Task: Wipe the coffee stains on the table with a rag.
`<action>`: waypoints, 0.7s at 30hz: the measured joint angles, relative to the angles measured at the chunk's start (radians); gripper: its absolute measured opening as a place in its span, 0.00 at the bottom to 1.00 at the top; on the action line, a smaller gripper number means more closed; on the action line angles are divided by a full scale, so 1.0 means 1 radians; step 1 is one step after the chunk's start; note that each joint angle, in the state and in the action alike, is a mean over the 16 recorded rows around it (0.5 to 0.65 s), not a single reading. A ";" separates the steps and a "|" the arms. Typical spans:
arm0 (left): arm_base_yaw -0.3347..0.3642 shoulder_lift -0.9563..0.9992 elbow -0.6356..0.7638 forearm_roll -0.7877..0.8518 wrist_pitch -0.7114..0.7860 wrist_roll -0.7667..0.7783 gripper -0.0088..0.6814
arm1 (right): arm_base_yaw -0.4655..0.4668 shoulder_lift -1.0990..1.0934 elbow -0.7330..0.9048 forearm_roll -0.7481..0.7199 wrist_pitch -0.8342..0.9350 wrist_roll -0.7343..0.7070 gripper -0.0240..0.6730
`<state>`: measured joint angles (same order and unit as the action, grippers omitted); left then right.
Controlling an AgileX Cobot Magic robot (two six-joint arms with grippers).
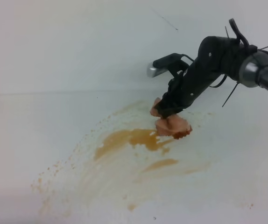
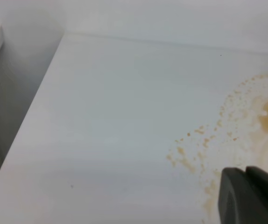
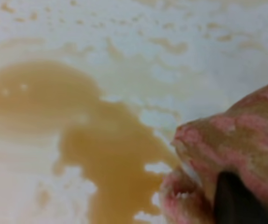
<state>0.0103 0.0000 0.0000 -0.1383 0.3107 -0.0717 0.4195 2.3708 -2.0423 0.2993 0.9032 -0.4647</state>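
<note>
My right end effector (image 1: 170, 111) gripped the crumpled pinkish-orange cloth rag (image 1: 172, 125), pressing it onto the white surface (image 1: 40, 126) right of the tan-brown coffee puddle (image 1: 129, 139).

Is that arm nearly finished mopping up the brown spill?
No. The right gripper holds the pinkish-orange rag, already browned, at the tan-brown coffee stains' edge. Faint smears suggest some wiping, but the puddle and speckles across the white table remain.

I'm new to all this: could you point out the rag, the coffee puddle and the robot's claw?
rag (image 1: 173, 126), high view, its bunched middle.
coffee stains (image 1: 124, 139), high view, the main puddle.
right gripper (image 1: 167, 111), high view, fingertips in the rag.
</note>
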 joint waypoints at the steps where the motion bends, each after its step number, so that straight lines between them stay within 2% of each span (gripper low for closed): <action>1: 0.000 0.000 0.000 0.000 0.000 0.000 0.01 | -0.004 0.008 0.001 0.004 -0.001 0.001 0.12; 10: 0.000 0.000 0.000 0.000 0.000 0.000 0.01 | 0.013 0.097 -0.017 0.072 -0.032 0.012 0.12; 21: 0.000 0.000 0.000 0.000 0.000 0.000 0.01 | 0.114 0.188 -0.136 0.125 -0.060 0.015 0.12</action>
<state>0.0103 0.0000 0.0000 -0.1383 0.3107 -0.0717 0.5331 2.5587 -2.1784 0.4246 0.8435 -0.4492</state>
